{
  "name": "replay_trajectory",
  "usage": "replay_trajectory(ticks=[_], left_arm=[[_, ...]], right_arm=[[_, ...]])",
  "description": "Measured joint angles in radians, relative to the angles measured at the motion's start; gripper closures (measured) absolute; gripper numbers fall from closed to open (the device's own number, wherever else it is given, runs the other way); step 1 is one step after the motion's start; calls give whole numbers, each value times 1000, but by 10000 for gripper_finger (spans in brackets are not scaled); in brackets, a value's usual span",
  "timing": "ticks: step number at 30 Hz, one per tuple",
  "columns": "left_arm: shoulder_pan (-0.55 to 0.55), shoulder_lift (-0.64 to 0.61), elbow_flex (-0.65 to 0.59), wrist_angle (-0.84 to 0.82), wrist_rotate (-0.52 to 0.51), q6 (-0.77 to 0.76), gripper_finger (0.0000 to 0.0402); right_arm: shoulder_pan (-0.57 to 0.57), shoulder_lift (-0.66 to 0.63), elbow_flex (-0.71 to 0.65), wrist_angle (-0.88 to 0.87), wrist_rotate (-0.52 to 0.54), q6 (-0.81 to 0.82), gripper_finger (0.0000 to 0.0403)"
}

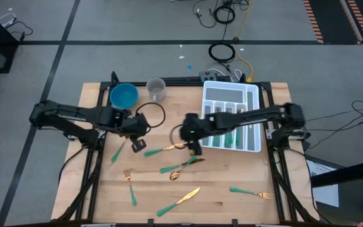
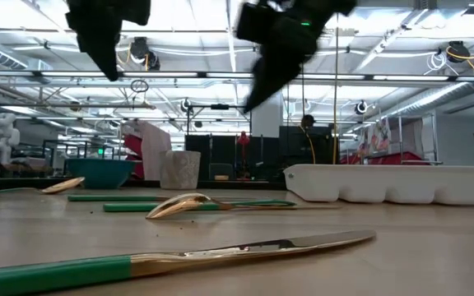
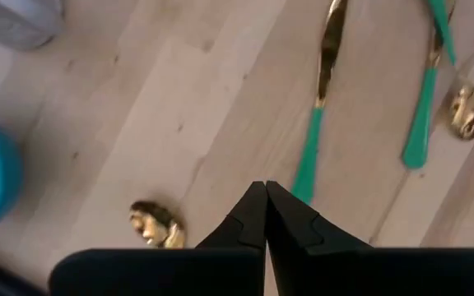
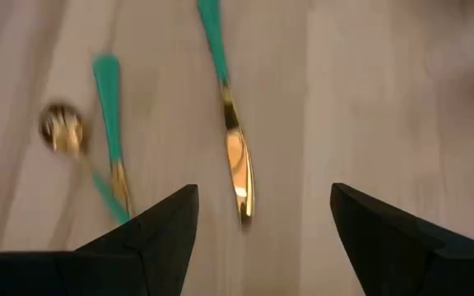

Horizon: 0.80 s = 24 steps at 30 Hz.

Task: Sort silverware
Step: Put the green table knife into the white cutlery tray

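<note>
The right pincer (image 1: 194, 149) hangs above the middle of the desk (image 1: 232, 208), its two dark, wedge-shaped fingers (image 4: 155, 230) spread wide and holding nothing. Straight below the gap lies a knife (image 4: 230, 123) with a smooth gold blade and a slim teal handle; a spoon (image 4: 60, 130) and another teal-handled piece (image 4: 109, 123) lie just beside it. The left pincer (image 1: 137, 144) hovers nearer the desk's left side, its pointed fingers (image 3: 253, 218) pressed together on nothing, with a knife (image 3: 319, 107) just ahead of the tips and a gold spoon bowl (image 3: 156, 224) beside them. The silverware (image 1: 180, 169) is strewn over the pale plank desk, mostly from the middle toward the front edge. A white ribbed tray (image 1: 252, 94) sits at the far right, holding a few pieces; a round blue bowl (image 1: 123, 96) and a pale cup (image 1: 156, 88) stand by the far edge.
</note>
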Motion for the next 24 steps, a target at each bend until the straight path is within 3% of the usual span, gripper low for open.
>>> replay_trajectory(ticks=[10,24], left_arm=[[-16,-128,0,-212,-30,-28,333],[-16,-371,0,-291,-119,-56,329]], right_arm=[[0,327,375,-41,-91,-115,133],[0,632,637,-58,-103,-118,133]])
